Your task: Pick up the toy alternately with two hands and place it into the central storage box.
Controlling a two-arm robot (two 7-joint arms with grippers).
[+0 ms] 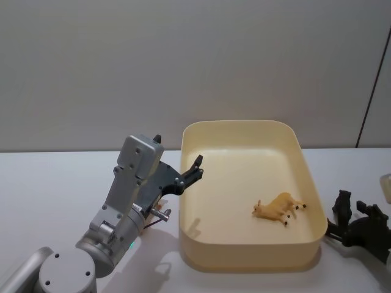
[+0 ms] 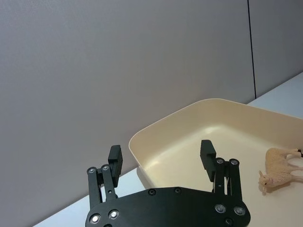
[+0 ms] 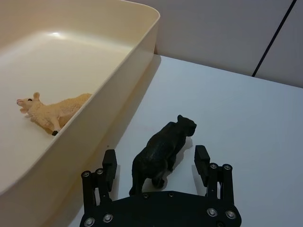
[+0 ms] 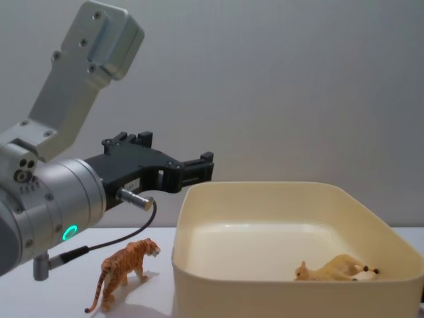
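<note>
While the cream-yellow storage box (image 1: pixel 244 251) sat mid-table, a tan lamb toy (image 1: pixel 280 209) lay on its side on the box floor, near the right wall. Just outside that wall a black panther toy (image 3: pixel 161 149) stood on the table, between the wide-open fingers of the right gripper (image 3: pixel 156 156), which did not grip it. Left of the box stood an orange tiger toy (image 4: pixel 126 265). Above it the left gripper (image 2: pixel 161 151) hung by the box's left rim, spread wide and holding nothing. The table (image 1: pixel 49 183) was white, the wall (image 1: pixel 183 61) plain grey.
</note>
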